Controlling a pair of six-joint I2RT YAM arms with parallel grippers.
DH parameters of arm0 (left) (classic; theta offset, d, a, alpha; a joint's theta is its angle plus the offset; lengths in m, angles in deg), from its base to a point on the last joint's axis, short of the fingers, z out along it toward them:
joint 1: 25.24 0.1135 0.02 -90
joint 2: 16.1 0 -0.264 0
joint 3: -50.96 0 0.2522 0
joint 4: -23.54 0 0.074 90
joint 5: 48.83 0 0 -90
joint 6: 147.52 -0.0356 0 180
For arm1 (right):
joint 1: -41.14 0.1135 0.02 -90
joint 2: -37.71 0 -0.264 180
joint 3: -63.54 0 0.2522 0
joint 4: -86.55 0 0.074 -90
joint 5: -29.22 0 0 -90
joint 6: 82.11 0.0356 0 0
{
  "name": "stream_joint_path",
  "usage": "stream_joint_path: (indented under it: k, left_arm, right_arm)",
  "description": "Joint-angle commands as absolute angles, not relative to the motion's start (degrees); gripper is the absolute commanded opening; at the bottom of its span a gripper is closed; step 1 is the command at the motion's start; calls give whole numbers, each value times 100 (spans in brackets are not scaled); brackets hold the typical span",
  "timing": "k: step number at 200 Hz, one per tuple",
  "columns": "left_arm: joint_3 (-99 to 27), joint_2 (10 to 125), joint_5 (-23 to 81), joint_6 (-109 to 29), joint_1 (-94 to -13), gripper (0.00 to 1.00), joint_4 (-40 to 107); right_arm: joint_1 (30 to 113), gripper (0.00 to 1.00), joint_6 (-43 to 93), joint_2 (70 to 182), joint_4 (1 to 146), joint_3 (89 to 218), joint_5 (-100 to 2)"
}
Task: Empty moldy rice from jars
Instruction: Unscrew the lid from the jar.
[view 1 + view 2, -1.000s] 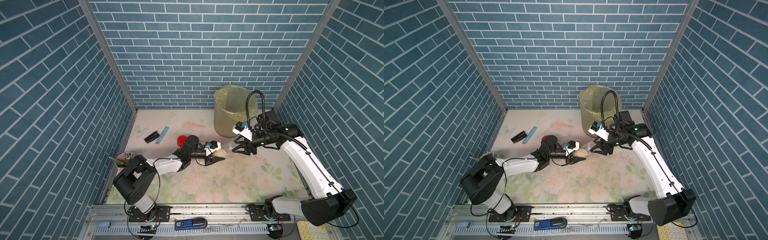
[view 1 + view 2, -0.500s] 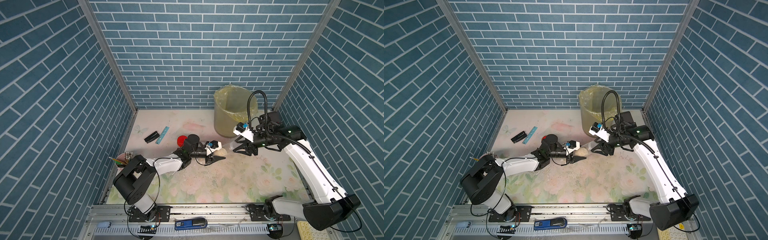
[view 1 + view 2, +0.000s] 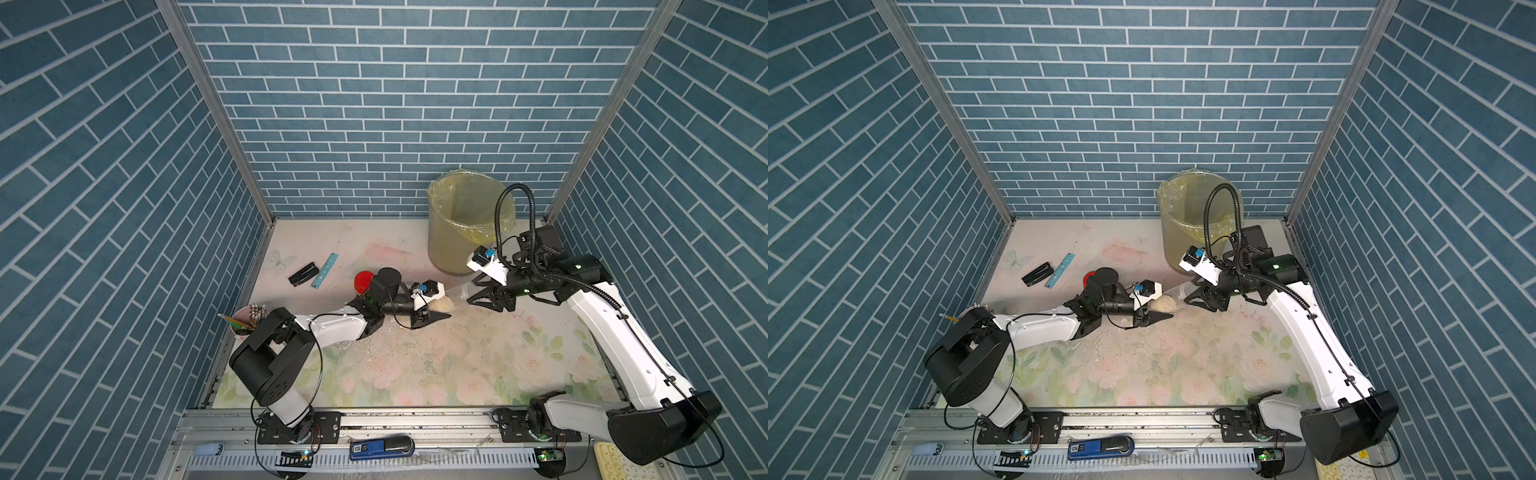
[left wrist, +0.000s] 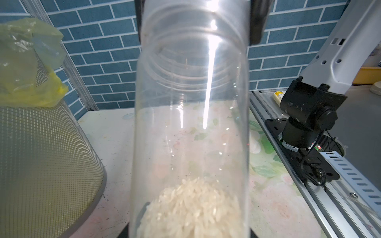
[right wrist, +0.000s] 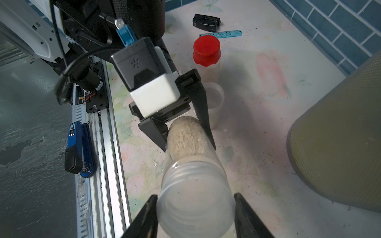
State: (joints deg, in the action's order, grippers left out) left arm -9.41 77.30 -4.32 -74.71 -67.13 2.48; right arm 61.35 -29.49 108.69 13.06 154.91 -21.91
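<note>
While gripping jar (image 5: 192,164) at both ends (left gripper (image 5: 188,147) base, right gripper (image 5: 195,197) neck), got moldy rice (image 5: 185,138) between left fingers (image 5: 203,109)

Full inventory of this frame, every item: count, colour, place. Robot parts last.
clear cylindrical plastic jar: 1, lidless, held near-horizontal between both grippers
pale beige-white rice: 1 clump, in that jar's closed end
red-capped clear jar: 1, red cap, upright beyond left arm
small translucent jar: 1, clear, upright beside left gripper
mesh-patterned bin with yellow bag: 1, grey-yellow, back right
black stapler-like block: 1, back left
teal ruler: 1, beside the block
pink pencil cup: 1, left edge
blue-and-black handheld device: 1, front rail
white crumbs: many, mid mat
floral mat: 1, pastel, covering table
left gripper: black, shut on jar's rice end
right gripper: black, shut on jar's threaded mouth
</note>
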Motion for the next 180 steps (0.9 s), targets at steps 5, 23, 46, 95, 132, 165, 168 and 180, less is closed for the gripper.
stream_joint_path:
  k: [5, 23, 46, 95, 132, 165, 168, 180]
  left_arm:
    - [-970, 7820, -62, -7411, -6567, 0, 610]
    - [-965, 7841, -40, -7417, -6567, 0, 585]
    - [-985, 7894, 16, -7378, -6567, 0, 501]
    - [-1013, 7882, 104, -7396, -6567, 0, 626]
    - [-1070, 7839, -21, -7514, -6559, 0, 895]
    - [-1207, 7867, -365, -7535, -6523, 0, 1173]
    - [-1217, 7877, -412, -7538, -6519, 0, 1193]
    - [-1250, 7912, -474, -7515, -6512, 0, 1203]
  right_arm:
    - [6096, 0, -2587, 10701, 1497, 15449, -1919]
    - [6092, 0, -2353, 10779, 1384, 15644, -1597]
    - [6082, 0, -1799, 10922, 1338, 15895, -1349]
    - [6074, 0, -1374, 10931, 1368, 15683, -1841]
    - [6074, 0, -2369, 10215, 1525, 14985, -2099]
    - [6075, 0, -3131, 10372, 936, 15247, -2415]
    - [6074, 0, -3180, 10392, 937, 15248, -2455]
    - [6076, 0, -3264, 10429, 1034, 15186, -2700]
